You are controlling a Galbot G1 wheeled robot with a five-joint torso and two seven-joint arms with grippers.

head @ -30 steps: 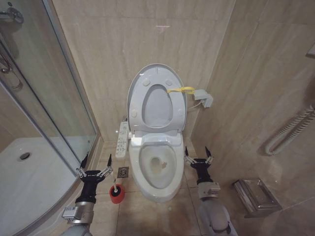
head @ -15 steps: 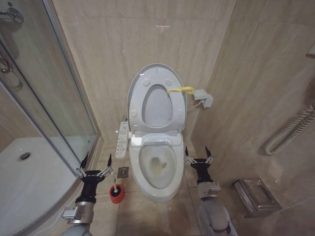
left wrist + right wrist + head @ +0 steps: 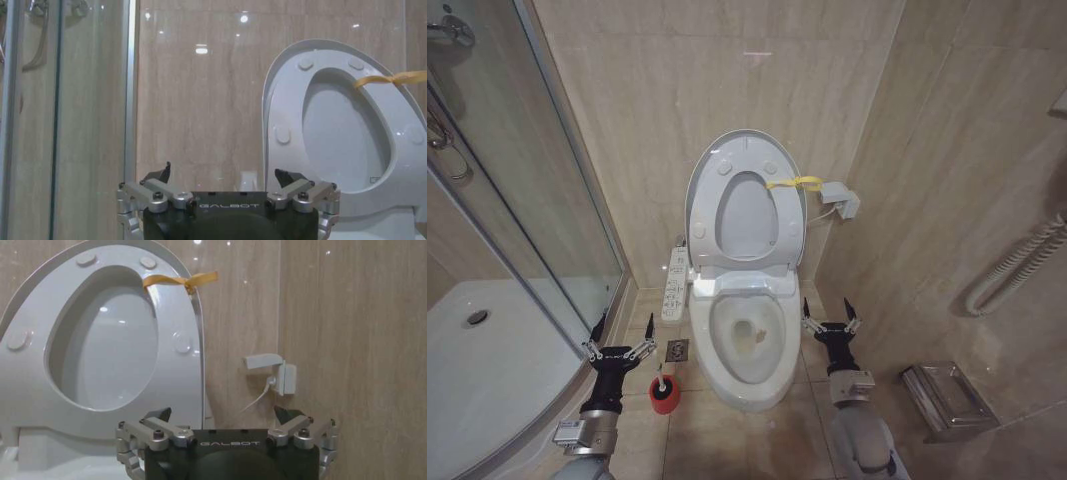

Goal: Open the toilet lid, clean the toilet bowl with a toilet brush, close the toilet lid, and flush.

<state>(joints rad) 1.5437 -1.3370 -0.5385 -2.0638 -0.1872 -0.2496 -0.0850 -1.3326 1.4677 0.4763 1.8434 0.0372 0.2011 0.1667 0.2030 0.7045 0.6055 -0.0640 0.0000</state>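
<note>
1. Two empty grippers, left [image 3: 619,340] and right [image 3: 829,316], hang spread wide beside the toilet bowl [image 3: 745,345]; toilet lid [image 3: 745,205] stands raised against the wall.
2. Toilet brush [image 3: 663,390] sits on the floor just beside the left gripper; a clumsy grab could tip its red cup.

Quick headcount from where I'm standing: one toilet bowl [image 3: 745,345], one toilet lid [image 3: 745,200] flipped up with one seat ring against it and one yellow strap [image 3: 793,183]. One toilet brush [image 3: 664,391] at about 9 o'clock of the bowl, one button panel [image 3: 674,285], one floor drain [image 3: 677,349]. Two grippers: left gripper [image 3: 624,331], right gripper [image 3: 829,313]. One wall socket [image 3: 840,198], one metal box [image 3: 947,398] at 3 o'clock.
</note>
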